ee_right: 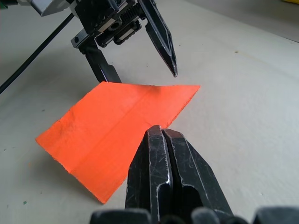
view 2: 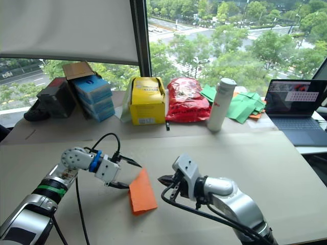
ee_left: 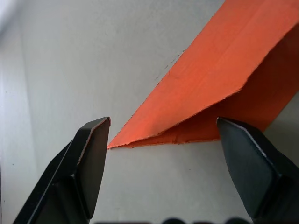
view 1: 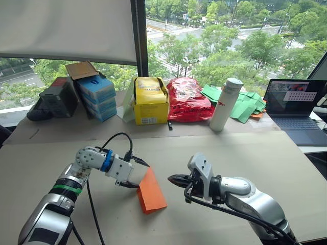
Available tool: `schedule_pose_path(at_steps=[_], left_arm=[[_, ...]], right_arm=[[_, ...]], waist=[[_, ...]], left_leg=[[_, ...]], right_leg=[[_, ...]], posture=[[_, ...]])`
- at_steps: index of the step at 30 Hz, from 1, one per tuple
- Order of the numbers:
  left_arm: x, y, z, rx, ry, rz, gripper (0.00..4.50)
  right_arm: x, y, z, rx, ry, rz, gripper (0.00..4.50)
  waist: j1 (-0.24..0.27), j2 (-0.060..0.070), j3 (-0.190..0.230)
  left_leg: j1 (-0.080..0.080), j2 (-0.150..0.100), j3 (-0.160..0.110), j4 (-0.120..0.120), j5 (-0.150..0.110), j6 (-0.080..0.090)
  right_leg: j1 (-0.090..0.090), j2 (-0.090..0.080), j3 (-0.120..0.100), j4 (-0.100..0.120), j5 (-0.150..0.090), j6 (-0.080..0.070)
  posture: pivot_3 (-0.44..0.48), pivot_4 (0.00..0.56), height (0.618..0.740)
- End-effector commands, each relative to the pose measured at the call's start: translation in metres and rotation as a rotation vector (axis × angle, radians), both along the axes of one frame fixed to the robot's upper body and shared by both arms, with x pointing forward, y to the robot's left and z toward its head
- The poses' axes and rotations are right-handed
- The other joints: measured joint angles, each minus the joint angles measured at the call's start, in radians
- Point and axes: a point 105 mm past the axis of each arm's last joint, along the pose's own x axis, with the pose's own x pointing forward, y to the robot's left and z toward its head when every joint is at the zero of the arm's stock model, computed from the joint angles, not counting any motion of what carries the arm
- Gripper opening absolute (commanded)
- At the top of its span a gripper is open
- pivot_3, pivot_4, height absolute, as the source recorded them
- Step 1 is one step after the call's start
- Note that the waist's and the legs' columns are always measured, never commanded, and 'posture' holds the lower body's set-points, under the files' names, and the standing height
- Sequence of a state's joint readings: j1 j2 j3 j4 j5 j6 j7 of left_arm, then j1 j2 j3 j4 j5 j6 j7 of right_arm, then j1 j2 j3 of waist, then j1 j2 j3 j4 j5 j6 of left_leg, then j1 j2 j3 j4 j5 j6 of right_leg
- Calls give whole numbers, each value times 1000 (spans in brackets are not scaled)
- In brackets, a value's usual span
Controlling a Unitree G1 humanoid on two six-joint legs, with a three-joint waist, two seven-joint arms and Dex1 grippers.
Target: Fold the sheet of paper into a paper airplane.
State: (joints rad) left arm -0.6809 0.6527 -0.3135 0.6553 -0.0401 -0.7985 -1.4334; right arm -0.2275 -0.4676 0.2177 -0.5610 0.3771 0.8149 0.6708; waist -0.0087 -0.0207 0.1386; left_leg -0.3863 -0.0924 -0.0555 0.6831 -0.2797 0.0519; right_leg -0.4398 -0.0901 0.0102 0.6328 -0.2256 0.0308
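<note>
Head views: folded sheet of paper (view 1: 150, 191) stood like a tent on the table (view 1: 245, 148), between the two grippers. Left gripper (view 1: 139, 174) sat at the sheet's pointed end, fingers spread wide, one raised above the table and the other low by the paper's edge. Couldn't tell from here if the low finger touched the paper. Right gripper (view 1: 175, 179) was just beside the sheet's far long edge, fingers clenched together, holding nothing, tip aimed at the paper with a small gap. Behind both grippers, well apart: yellow box (view 1: 150, 100), red bag (view 1: 187, 99), white bottle (view 1: 225, 104), green paper pieces (view 1: 245, 104), blue boxes (view 1: 97, 97). A laptop (view 1: 296, 104) stood beyond the right gripper, cut off by the frame edge.

Left wrist view: the paper's corner point sat on the table between the fingers (ee_left: 88, 163), nearer one of them, neither pad touching it. Two layers showed, an upper flap over a darker lower one. The rest of the sheet ran out of frame.

Right wrist view: closed fingertips (ee_right: 161, 140) covered part of the sheet's near edge, so contact there was hidden. A centre crease ran along the paper. The left gripper stood past the sheet, its lower finger meeting the paper's far corner, its upper finger clear above.
</note>
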Motion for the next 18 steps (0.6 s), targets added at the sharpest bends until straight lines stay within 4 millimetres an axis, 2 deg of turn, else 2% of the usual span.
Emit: schedule_pose_path(at_steps=[1,8,14,18], left_arm=[[5,-2,11,-1,-55,-26,2331],[6,-1,7,26,-83,-37,19],[2,-1,1,28,-85,-12,19],[5,0,7,-24,-28,139,19]], right_arm=[[-4,2,12,17,-48,16,0],[-1,2,11,14,-50,9,0],[13,-7,16,8,-93,-51,0],[22,-16,25,12,-148,-103,0]], waist=[[0,0,0],[-3,0,0],[-4,0,0],[-5,0,0]], left_leg=[[0,0,0,0,0,0],[1,-1,0,3,0,1],[1,-1,0,5,-1,1],[1,-1,1,8,-1,2]], right_leg=[[0,0,0,1,0,0],[0,1,0,7,0,0],[0,2,0,9,0,0],[0,2,1,10,0,0]], posture=[[0,150,740],[0,150,740],[0,150,740],[0,150,740]])
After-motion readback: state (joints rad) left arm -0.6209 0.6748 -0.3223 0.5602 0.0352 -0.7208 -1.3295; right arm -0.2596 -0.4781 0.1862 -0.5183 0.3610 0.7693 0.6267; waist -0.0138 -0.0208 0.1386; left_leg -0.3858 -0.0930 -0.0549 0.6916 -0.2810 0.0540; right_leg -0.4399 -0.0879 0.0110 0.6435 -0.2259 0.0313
